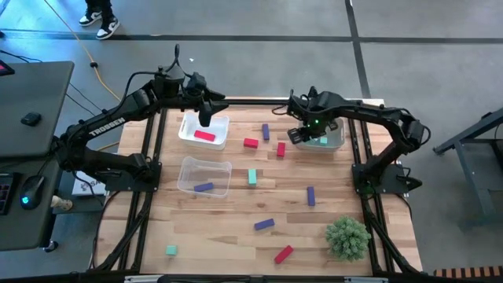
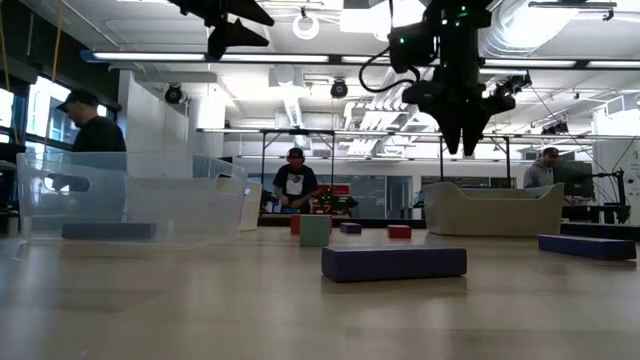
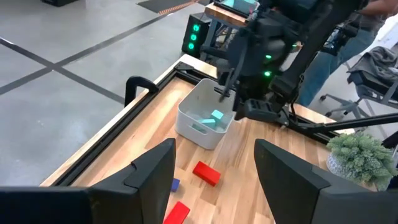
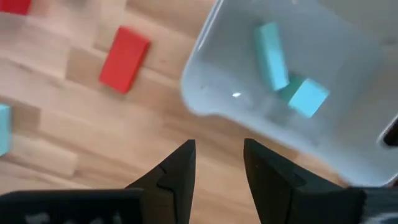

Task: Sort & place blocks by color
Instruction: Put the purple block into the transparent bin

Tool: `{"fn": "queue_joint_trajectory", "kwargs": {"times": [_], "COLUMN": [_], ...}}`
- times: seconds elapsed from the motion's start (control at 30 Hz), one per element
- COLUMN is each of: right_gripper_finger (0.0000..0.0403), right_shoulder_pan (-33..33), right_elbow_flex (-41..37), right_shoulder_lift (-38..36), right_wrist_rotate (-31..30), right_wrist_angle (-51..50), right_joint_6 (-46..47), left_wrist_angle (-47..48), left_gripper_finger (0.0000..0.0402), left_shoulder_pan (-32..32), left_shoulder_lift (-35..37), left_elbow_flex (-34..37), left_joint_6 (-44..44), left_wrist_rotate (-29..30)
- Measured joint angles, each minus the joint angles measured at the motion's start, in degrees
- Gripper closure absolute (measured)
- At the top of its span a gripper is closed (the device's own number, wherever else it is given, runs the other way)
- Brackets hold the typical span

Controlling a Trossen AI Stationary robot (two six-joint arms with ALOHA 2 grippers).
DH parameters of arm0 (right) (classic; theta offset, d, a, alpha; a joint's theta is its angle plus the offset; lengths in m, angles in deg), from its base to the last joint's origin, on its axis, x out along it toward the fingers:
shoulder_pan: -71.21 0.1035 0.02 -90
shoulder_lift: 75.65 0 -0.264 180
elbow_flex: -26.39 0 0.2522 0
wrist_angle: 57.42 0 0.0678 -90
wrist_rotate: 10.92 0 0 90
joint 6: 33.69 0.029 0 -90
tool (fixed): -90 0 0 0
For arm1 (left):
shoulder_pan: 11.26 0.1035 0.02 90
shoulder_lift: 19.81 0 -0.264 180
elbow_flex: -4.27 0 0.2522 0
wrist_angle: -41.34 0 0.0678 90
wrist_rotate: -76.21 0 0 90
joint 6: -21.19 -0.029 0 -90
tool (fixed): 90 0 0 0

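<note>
blocks: you have red, purple and teal pieces spread over the surface [image 1: 236,236]; some are binned, most are loose.
teal blocks [image 4: 283,71]: two lie in the white bin [image 1: 334,140] at about 2 o'clock from the middle of the surface.
red block in bin [image 1: 204,135]: it sits in another white bin [image 1: 220,141] at about 11 o'clock.
purple block in bin [image 1: 203,187]: it rests in the clear bin [image 1: 189,165] at about 9 o'clock.
loose blocks: a teal one [image 1: 252,177] stands near centre, red ones [image 1: 251,143] lie between the two far bins, a purple bar [image 1: 264,224] and a red bar [image 1: 284,253] lie toward 6 o'clock.
right hand [image 4: 217,171]: it hangs just outside the teal bin's near rim, fingers partly apart and holding nothing.
left hand [image 3: 214,180]: it hovers over the red bin, fingers parted, nothing between them.
step in hand: judging by the layout, you are between a drop and the next pick.
next move: it calls for lowering an empty hand over a loose block, probably the red one just left of the teal bin for your right, fingers straddling its short sides.
</note>
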Motion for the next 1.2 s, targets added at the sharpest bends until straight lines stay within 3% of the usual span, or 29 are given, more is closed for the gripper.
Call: {"fn": "queue_joint_trajectory", "kwargs": {"times": [0.43, 1.2], "right_gripper_finger": [0.0277, 0.0276], "right_shoulder_pan": [12.53, 32.15], "right_elbow_flex": [0.00, 0.00], "right_shoulder_lift": [-0.23, -0.23], "right_wrist_rotate": [2.28, 1.95], "right_wrist_angle": [-0.18, -0.14], "right_joint_6": [13.65, 28.97], "left_wrist_angle": [3.48, 5.57], "left_gripper_finger": [0.0193, 0.0193], "left_shoulder_pan": [0.00, -0.02], "left_shoulder_lift": [0.00, 0.00], "left_elbow_flex": [0.00, 0.00], "left_joint_6": [-2.61, -3.45], "left_wrist_rotate": [-0.02, -0.02]}}
